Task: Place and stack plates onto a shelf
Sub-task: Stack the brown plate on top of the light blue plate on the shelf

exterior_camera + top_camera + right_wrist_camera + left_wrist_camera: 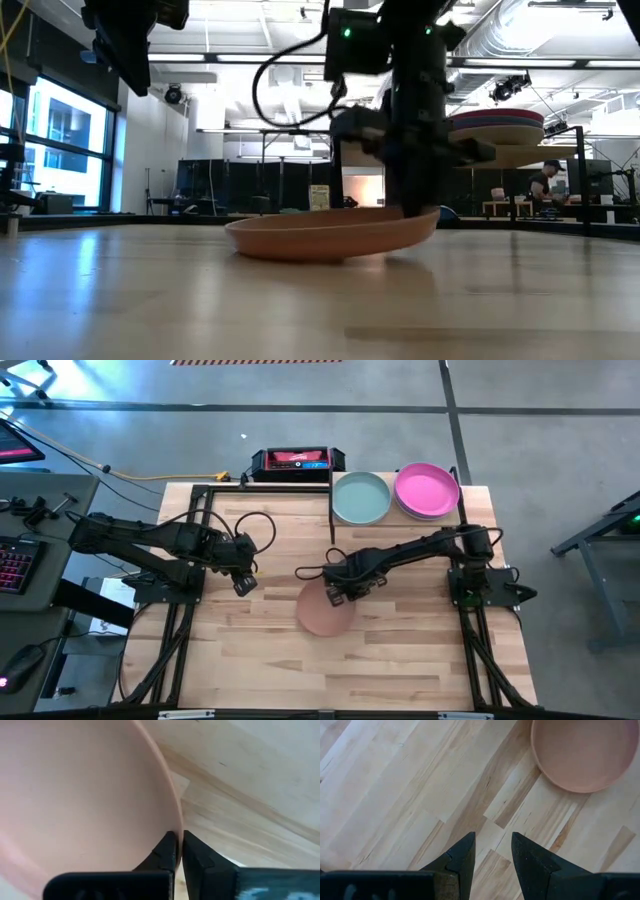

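Note:
A terracotta-pink plate (pixel 322 612) sits near the middle of the table, with my right gripper (pixel 341 593) shut on its far right rim. In the low view the plate (pixel 320 238) is tilted: its held side is raised and its underside rests on the tabletop. My left gripper (pixel 243 582) hangs open above bare wood left of the plate, with nothing between its fingers (pixel 492 837). At the far right stands the shelf (pixel 331 520), which carries a mint plate (pixel 360 498) and a pink plate (pixel 428 490) on top of another. My right gripper pinches the plate's rim (pixel 174 822) between its two fingers, one inside the plate and one outside. The fingers come from above, pointing down. The held side (pixel 425 218) is lifted, and the plate's underside (pixel 320 258) still touches the table.
A black and red device (pixel 297 460) lies beyond the table's far edge. Black frame bars (pixel 195 540) run along both sides of the table. Bare wood stretches across the near half of the table (pixel 330 670).

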Tool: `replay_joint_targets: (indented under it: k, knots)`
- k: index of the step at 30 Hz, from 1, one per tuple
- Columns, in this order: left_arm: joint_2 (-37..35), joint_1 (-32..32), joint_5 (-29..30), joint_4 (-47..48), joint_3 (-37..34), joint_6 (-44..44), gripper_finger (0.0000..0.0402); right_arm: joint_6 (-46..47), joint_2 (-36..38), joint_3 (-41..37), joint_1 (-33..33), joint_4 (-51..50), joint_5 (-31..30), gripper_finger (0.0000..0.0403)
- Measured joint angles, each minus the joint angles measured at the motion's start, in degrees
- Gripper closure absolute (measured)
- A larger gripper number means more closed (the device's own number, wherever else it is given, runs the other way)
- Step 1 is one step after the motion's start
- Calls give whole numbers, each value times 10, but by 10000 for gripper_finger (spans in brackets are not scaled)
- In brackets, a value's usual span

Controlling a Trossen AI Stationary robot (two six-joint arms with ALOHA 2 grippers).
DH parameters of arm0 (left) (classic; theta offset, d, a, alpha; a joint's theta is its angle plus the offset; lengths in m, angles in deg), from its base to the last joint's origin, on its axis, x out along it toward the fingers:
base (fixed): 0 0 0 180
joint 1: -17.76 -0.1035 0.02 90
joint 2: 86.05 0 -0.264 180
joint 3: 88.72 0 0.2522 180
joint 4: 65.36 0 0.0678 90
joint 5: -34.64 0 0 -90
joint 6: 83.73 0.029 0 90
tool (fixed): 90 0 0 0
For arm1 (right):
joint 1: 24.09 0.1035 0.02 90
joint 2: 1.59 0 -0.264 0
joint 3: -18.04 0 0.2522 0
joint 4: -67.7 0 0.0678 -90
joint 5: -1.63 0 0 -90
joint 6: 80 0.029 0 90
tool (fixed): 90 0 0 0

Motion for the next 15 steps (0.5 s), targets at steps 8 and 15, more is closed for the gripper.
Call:
replay_joint_targets:
  k: [8, 15]
  knots:
    - [0, 0, 2, 0, 0, 0, 286, -25, 60, 0, 0, -28, -1, 403]
    - [0, 0, 2, -1, 0, 0, 286, -47, 117, 0, -4, -38, -10, 403]
